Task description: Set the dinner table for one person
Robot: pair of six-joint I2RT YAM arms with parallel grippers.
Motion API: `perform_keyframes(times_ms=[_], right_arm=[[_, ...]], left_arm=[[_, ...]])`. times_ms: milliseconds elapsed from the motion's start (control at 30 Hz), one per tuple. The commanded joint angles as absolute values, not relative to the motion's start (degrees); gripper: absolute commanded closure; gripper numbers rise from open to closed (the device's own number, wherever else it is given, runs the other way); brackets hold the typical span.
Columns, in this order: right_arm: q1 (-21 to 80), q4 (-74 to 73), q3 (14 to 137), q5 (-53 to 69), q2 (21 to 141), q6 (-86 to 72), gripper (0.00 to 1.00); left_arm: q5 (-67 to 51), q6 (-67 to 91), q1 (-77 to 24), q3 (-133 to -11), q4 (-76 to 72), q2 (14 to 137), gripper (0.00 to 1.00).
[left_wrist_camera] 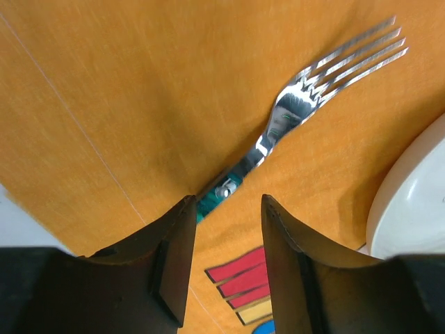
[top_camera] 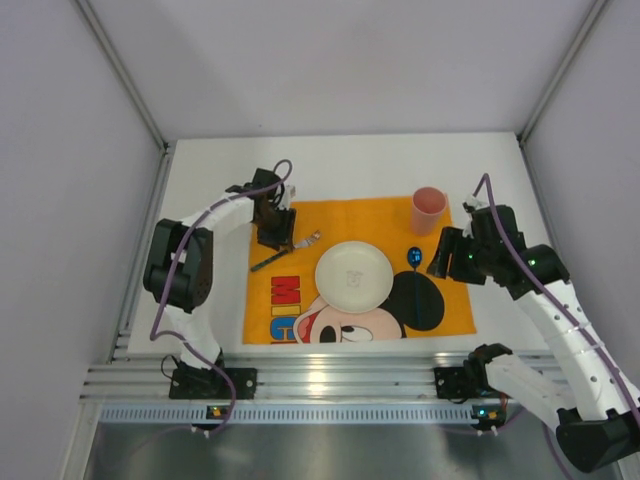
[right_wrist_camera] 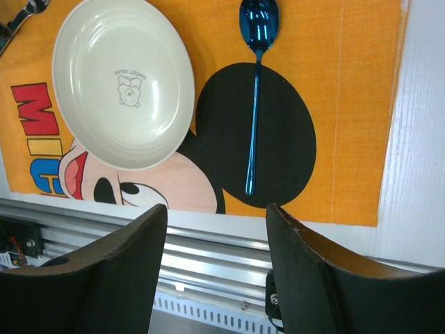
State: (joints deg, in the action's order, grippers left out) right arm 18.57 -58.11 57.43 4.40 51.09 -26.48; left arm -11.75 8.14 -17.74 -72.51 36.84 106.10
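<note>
Seemingly free of any load, the left gripper stands with its two fingers apart above an orange cartoon mat. A fork lies flat on the cloth. Its dark handle end runs back into the gap between the fingers, and its shiny neck and four tines stretch ahead of the gripper and off to its right. Neither finger can be seen pressing on the handle. Further to the right of this gripper, a cream plate sits on the mat, well apart from the fork. Red and yellow printed letters show just under the fingertips.

The right gripper is also parted, with nothing between its fingers. It hangs over the right side of the mat. Ahead of it and a little to its left is the plate, right way up, with a small bear print in its middle. Almost in line with the gap lies a blue spoon, which rests across the black ear of the printed mouse, bowl away from the fingers and handle pointing back toward them. Spoon and plate are near each other without touching. A pink cup stands upright at the far right corner of the mat, on the far side of this gripper.

Beneath both grippers and the mat spreads the white bench. Its bare surface shows around the cloth, and its ridged silver rail runs along the near edge, close under the right gripper's fingers in the wrist view.
</note>
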Motion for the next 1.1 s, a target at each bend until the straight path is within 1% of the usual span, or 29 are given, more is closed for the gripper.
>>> perform_keyframes(times_ms=[0,167,267,400,500,633,667,733,933,1067], right_arm=[[17.93,-59.68,59.59,1.94,50.54,-27.68,0.4],[17.84,-59.94,60.03,0.97,51.15,-29.18,0.4],[17.84,-59.68,60.12,0.62,51.5,-29.88,0.4],[17.75,-58.98,59.5,0.88,51.94,-30.93,0.4],[17.84,-58.27,59.07,1.49,52.03,-31.38,0.4],[17.84,-58.36,59.24,1.76,52.38,-31.03,0.4],[17.84,-58.27,59.24,1.76,52.38,-30.94,0.4],[17.84,-58.18,59.06,1.76,52.38,-30.76,0.4],[17.84,-58.36,58.89,2.11,51.86,-30.15,0.4],[17.93,-58.45,58.36,2.11,51.42,-29.71,0.4]], left_arm=[[-13.36,3.52,-18.1,-76.81,34.36,108.54,0.52],[-10.56,1.06,-19.16,-79.45,35.59,113.54,0.53],[-8.8,-0.78,-20.21,-79.46,36.74,115.13,0.55],[-8.18,-0.09,-20.57,-76.39,35.6,112.42,0.55],[-8.52,-0.17,-20.65,-74.18,35.24,110.22,0.53],[-9.84,-0.17,-20.65,-72.86,34.72,104.96,0.48],[-10.1,-0.52,-20.65,-73.12,35.06,104.59,0.45],[-10.19,-1.31,-20.65,-73.65,36.47,105.2,0.45],[-6.51,-0.79,-21.09,-72.77,36.13,107.22,0.48],[-4.14,-0.18,-21.27,-73.38,36.03,111.34,0.5]])
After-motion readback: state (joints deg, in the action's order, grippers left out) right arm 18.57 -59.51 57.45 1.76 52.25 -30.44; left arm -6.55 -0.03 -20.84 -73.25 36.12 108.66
